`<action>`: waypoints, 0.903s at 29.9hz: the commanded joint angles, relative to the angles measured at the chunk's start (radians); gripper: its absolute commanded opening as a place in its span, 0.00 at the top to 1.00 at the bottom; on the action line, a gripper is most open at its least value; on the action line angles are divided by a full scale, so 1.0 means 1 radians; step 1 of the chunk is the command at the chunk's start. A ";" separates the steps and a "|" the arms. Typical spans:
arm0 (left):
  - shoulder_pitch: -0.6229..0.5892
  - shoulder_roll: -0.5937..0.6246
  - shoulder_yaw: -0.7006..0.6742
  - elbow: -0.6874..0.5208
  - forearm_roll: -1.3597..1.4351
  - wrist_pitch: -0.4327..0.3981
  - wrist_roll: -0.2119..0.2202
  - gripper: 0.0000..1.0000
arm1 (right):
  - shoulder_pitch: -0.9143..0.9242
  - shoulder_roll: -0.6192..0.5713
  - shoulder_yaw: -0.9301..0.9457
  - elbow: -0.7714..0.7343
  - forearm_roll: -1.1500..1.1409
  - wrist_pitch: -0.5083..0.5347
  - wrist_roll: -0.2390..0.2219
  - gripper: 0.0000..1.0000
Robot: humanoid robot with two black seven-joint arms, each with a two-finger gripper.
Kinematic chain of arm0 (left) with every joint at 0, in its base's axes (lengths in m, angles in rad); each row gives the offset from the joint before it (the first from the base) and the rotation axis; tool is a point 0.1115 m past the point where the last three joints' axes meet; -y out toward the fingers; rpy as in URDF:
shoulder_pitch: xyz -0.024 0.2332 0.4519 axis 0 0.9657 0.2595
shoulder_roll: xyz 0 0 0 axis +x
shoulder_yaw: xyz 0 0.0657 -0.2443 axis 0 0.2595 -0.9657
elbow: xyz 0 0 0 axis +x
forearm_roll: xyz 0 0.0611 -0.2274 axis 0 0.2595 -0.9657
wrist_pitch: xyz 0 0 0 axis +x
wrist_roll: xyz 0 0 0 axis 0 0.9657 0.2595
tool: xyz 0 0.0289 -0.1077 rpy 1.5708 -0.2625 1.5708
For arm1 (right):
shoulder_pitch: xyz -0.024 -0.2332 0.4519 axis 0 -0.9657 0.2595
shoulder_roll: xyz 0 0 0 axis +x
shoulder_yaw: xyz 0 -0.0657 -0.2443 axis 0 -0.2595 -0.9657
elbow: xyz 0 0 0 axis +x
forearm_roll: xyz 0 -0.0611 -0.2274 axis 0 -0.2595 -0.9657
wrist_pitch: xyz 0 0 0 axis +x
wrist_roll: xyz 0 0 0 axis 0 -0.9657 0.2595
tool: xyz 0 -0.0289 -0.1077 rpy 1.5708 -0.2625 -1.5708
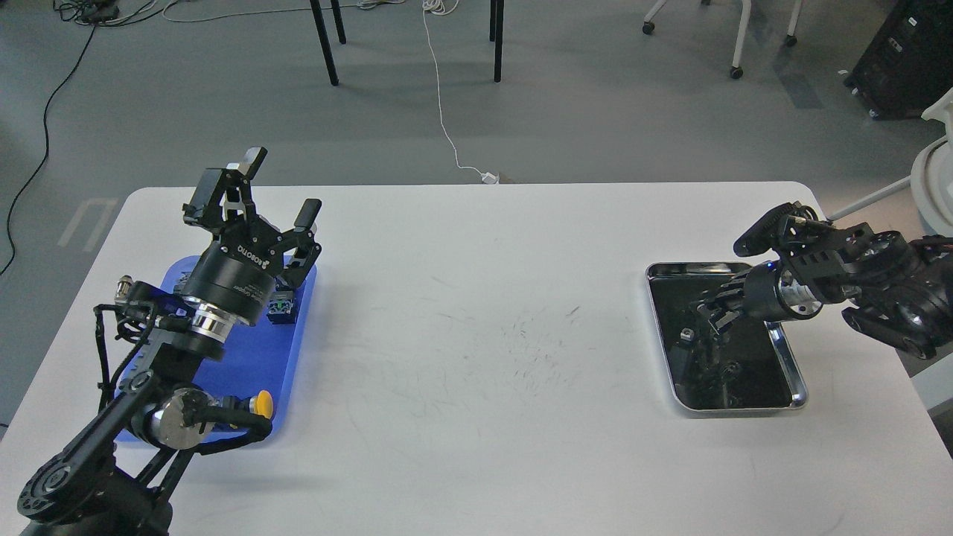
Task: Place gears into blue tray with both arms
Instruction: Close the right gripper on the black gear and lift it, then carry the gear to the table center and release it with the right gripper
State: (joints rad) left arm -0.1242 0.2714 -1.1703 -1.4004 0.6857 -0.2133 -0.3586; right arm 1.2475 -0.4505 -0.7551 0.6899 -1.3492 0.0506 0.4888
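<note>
The blue tray lies at the table's left side, largely covered by my left arm. My left gripper is raised over the tray's far end, open, with nothing between its fingers. At the right, my right gripper reaches down into the silver metal tray. Its dark fingers blend into the dark bottom, so their state is unclear. A tiny dark round piece on that tray's bottom may be a gear. No other gears can be made out.
On the blue tray sit a small dark block and a yellow-capped switch. A small grey part lies in the silver tray. The white table spans between the trays. A white cable reaches its far edge.
</note>
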 commanded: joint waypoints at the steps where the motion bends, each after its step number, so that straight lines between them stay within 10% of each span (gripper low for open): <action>1: 0.000 0.005 0.000 0.000 0.000 0.000 0.001 0.01 | 0.049 -0.011 0.000 0.045 0.004 0.000 0.000 0.82; 9: -0.002 0.006 0.000 0.000 0.000 0.000 0.001 0.01 | 0.225 0.001 0.010 0.212 0.042 0.005 0.000 0.82; 27: 0.003 0.011 -0.003 0.000 0.000 0.000 0.000 0.01 | 0.106 0.450 -0.029 0.138 0.174 -0.100 0.000 0.81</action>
State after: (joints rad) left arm -0.1225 0.2815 -1.1730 -1.4010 0.6857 -0.2125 -0.3607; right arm 1.3848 -0.0194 -0.7623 0.8327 -1.1793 -0.0219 0.4886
